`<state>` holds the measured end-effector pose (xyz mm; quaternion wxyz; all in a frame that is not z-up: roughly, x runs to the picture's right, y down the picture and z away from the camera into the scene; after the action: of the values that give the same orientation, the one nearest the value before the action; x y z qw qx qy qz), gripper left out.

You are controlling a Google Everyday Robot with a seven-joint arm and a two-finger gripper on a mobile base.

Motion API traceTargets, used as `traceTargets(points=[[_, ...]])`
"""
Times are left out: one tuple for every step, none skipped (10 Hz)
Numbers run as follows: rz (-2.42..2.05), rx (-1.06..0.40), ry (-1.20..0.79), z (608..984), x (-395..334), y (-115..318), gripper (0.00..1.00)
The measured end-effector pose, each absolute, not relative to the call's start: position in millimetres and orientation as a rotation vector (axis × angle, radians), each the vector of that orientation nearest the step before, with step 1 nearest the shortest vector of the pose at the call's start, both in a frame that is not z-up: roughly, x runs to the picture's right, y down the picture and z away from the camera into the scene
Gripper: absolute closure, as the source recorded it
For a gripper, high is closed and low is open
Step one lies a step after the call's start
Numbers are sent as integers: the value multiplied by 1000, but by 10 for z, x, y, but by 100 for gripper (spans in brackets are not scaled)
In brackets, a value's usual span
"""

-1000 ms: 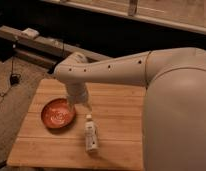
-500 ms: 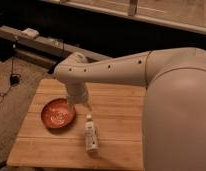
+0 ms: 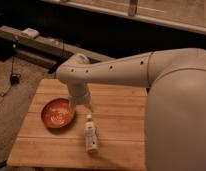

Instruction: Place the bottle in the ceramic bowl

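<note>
1. Gripper [image 3: 82, 103]: at the end of the pale arm [image 3: 121, 70], pointing down at the table, well above the wood between bowl and bottle. Most of it sits under the wrist housing, but it is partly open. Nothing visibly held.
2. Bottle [image 3: 90, 134]: standing upright on the wooden table [image 3: 116, 107], right of the bowl and nearer the front edge. Cap end points up; base end rests on the table. Cap is just beside the wrist, contact unclear. It is outside the bowl.
3. Ceramic bowl [image 3: 58, 113]: orange-red, upright, on the left part of the table, lighter speckles in the centre. Near the bottle, with a gap of bare wood between them. Its right rim is just under the wrist.
4. Arm enters from the right; the big rounded robot body [image 3: 178, 115] fills the right side and covers the table's right end.
5. Background: dark low bench [image 3: 41, 45] behind the table with a small white object [image 3: 31, 33] on it; carpet on the left with a cable and a small dark box [image 3: 14, 78].
</note>
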<state>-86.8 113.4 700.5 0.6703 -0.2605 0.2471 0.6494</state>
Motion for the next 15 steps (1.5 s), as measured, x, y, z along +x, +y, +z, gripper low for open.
traceTargets(points=[[1478,-582,569,6976,-744,1204,35],[1489,-580,579,6958,-675,1265,35],[1495,-582,584,6940,-622,1348,35],[1502,-582,588,6932,-562,1396,35],[1503,-593,589,6936,-546,1476,35],[1497,-606,589,6953,-573,1540,35],[1492,-620,581,6973,-593,1578,35],[1481,-634,586,6999,-589,1640,35],[1472,-653,583,7042,-607,1702,35],[1461,-664,583,7072,-626,1750,35],[1449,-673,581,7107,-651,1801,35],[1440,-677,582,7136,-662,1845,35],[1431,-681,581,7161,-680,1886,35],[1427,-682,580,7175,-687,1904,35],[1421,-686,583,7212,-686,1958,35]])
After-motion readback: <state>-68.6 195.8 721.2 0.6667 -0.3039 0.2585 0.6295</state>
